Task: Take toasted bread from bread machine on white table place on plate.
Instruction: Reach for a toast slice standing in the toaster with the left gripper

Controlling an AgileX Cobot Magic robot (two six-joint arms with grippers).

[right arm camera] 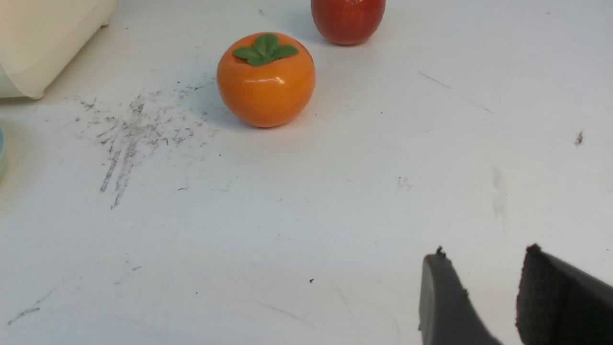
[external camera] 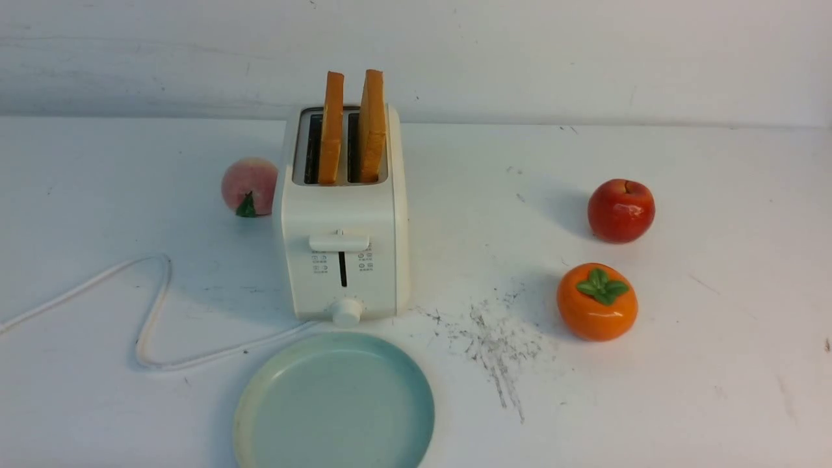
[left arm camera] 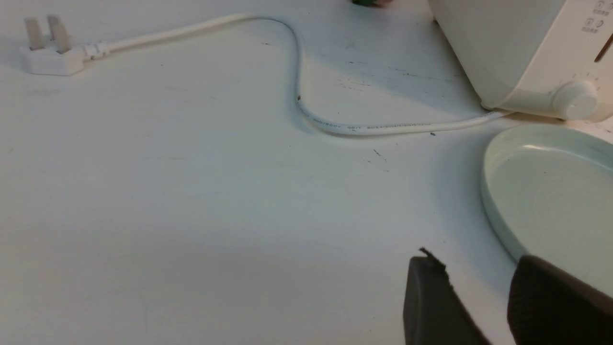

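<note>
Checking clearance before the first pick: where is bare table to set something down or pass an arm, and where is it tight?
Free: the front right, between plate and persimmon; the far right past the apple; the front left, nearer than the cord. Tight: plate sits close to the toaster's front, cord loops at its left, peach beside it.

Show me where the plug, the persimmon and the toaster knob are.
plug (left arm camera: 50, 61), left wrist view, its white body.
persimmon (external camera: 595, 322), front view, orange skin under the leaves.
toaster knob (external camera: 347, 312), front view, its round face.
</note>
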